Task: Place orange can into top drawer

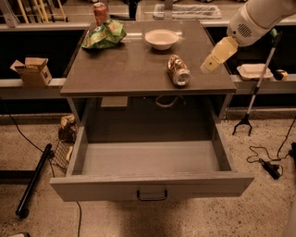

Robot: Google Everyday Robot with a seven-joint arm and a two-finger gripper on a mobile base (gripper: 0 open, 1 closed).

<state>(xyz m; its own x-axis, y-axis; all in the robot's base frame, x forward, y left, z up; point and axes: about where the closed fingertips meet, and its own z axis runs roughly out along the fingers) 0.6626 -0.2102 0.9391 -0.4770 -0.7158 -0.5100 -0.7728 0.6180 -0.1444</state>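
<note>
The orange can (178, 70) lies on its side on the grey tabletop (129, 69), right of centre, with mottled orange-gold label and a silver end facing me. The top drawer (150, 159) is pulled fully out below the table, its inside bare, with a small dark handle (151, 195) on the front panel. My gripper (209, 65) hangs from the white arm at the upper right, its yellowish fingers pointing down-left over the table's right edge, a short way right of the can and apart from it.
A white bowl (161, 39), a green chip bag (103, 34) and a red can (100, 12) stand at the table's back. A cardboard box (32, 71) sits on the left shelf, a white tray (254, 71) and a grabber stick (256, 90) at the right. Cables lie on the floor.
</note>
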